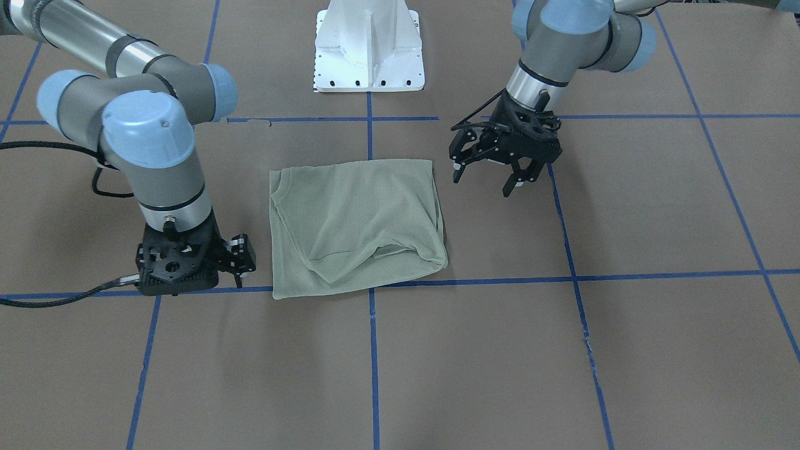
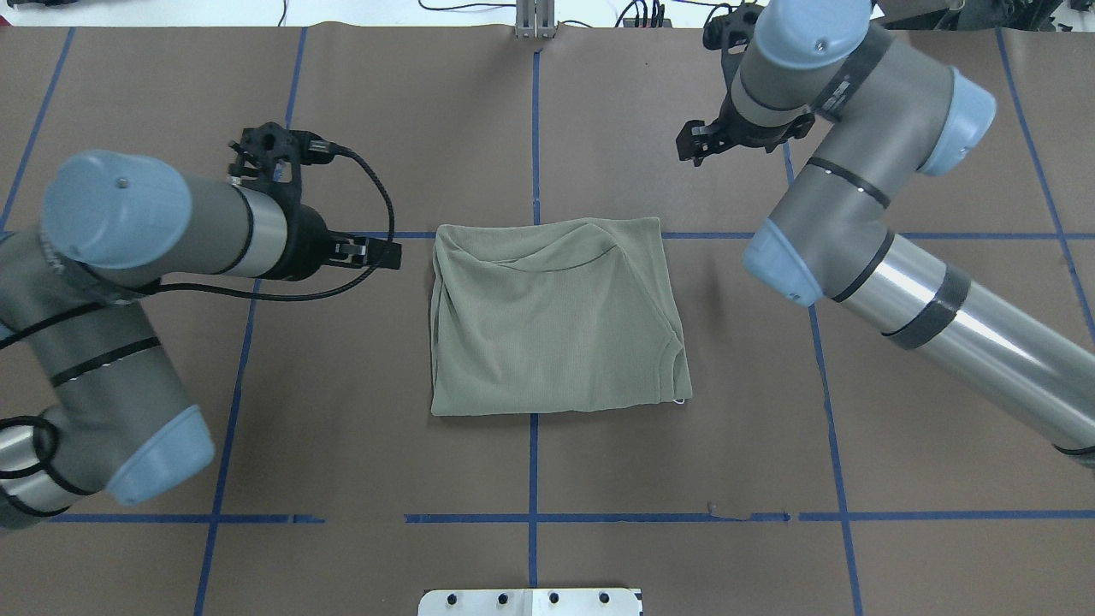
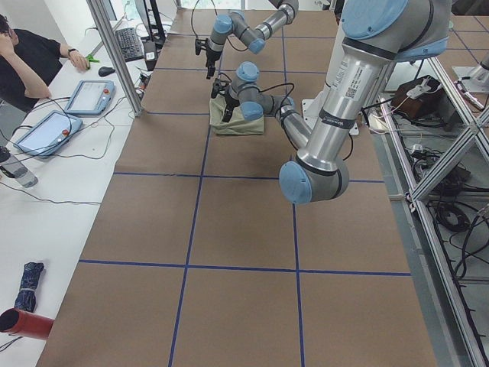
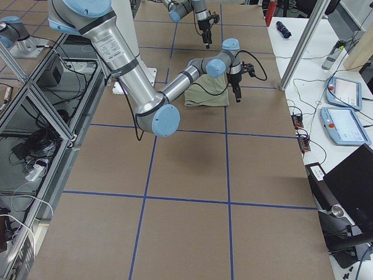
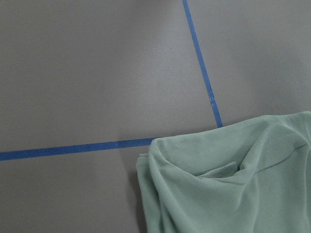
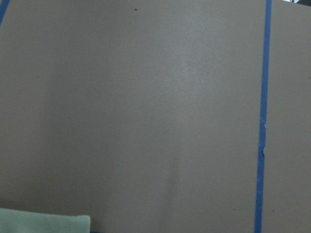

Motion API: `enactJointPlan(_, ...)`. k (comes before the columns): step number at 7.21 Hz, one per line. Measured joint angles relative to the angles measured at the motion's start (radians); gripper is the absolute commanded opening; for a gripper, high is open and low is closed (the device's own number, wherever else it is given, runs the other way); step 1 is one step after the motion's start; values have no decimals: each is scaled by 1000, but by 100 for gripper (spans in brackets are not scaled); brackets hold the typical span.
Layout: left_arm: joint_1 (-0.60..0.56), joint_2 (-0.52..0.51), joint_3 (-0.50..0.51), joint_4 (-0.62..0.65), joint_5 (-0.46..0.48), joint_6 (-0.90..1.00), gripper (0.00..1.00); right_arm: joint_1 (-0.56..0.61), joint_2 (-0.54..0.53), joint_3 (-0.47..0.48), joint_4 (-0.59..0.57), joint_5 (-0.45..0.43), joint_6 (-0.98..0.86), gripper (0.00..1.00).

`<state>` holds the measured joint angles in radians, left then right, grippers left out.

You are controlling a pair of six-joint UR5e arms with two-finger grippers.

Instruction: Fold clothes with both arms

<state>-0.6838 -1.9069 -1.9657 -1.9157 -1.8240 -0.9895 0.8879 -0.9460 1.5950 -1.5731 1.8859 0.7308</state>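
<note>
The pale green shirt (image 1: 356,225) lies folded into a rough rectangle in the middle of the table, also seen from overhead (image 2: 552,334). Its neck sits at the corner nearest the robot's right, and a sleeve fold runs along the far edge. My left gripper (image 1: 484,181) hangs open above the table just off the shirt's left side, holding nothing. The left wrist view looks down on the shirt's far-left corner (image 5: 228,194). My right gripper (image 1: 228,275) hangs well above the table beside the shirt's far-right corner, apparently open and empty. Only a sliver of shirt (image 6: 43,224) shows in the right wrist view.
Brown table cover with a grid of blue tape lines (image 2: 535,513). The white pedestal base (image 1: 369,50) stands at the robot's edge. A person (image 3: 30,53) sits at a side desk with tablets (image 3: 88,95) beyond the far edge. Aluminium framing borders the table.
</note>
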Motion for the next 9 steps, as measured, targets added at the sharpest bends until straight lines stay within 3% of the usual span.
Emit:
enactJointPlan(2,-154,129,-84,79,-94,280,100,153,-84,51,-81,104,-247,100)
enactJointPlan(5,-510,305,-48,98,-296,788,100,409,-298,46,-97,266,-709,100)
enactJointPlan(7,-682,410,16,96,-430,921,100,507,-468,44,-77,298,-835,100)
enactJointPlan(9,-738,461,94,88,-462,947,100,577,-581,49,-54,346,-849,100)
